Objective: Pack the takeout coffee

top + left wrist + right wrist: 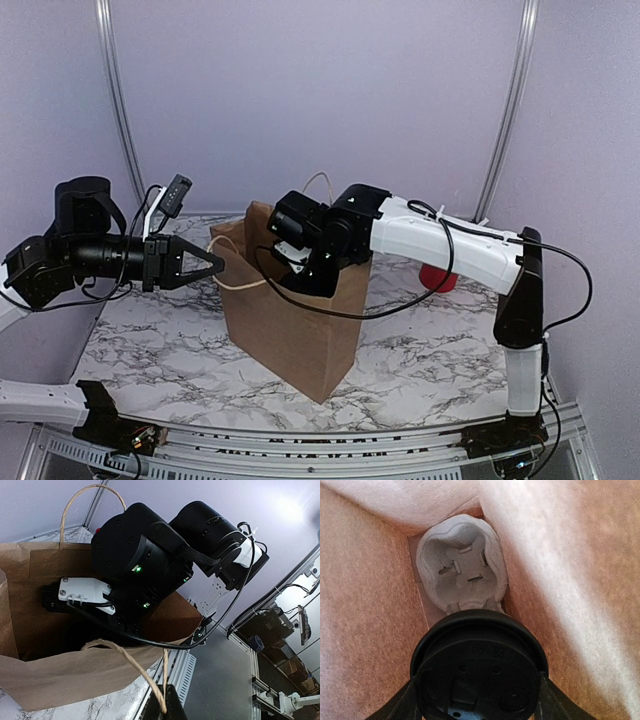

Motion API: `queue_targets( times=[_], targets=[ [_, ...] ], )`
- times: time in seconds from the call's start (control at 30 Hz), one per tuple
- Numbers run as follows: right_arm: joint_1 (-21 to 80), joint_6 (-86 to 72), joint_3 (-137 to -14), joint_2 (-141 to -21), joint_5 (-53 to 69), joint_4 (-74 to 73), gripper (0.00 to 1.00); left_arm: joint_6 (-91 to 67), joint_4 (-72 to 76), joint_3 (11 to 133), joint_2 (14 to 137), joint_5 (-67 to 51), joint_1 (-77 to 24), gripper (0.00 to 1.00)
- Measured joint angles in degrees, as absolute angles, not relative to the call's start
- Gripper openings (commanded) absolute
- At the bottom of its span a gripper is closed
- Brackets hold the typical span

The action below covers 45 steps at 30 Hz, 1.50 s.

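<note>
The takeout coffee point(479, 667), seen from above as a round black lid, hangs inside the brown paper bag point(290, 325). My right gripper point(479, 700) is shut on it, with a finger point(395, 707) against each side of the lid. Below it, a grey pulp cup carrier point(462, 567) lies on the bag's floor. In the top view my right wrist point(310, 240) reaches into the bag's mouth and hides the cup. My left gripper point(167, 707) is shut on the bag's near twine handle point(135, 667), pulling that side outward at the bag's left edge point(222, 266).
The bag stands upright on the marble table point(160, 350). A red cup point(440, 280) stands behind my right arm at the back right. The bag's far handle point(75, 505) stands up. The bag walls point(365, 610) are close around the cup.
</note>
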<state>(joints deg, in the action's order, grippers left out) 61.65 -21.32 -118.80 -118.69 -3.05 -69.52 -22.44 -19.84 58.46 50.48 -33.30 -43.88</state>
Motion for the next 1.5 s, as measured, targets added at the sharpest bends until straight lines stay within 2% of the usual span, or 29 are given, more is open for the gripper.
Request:
queue_targets(
  times=[0.53, 1.5],
  targets=[
    [63.0, -21.2, -117.3, -118.6, -4.3, -70.6, 0.5, -21.7, -19.8, 61.0, 52.8, -28.2, -43.9, 0.0],
    [62.1, -21.1, -106.3, -113.8, -2.8, -60.3, 0.5, -22.1, -19.4, 61.0, 53.2, -24.9, -43.9, 0.0]
  ],
)
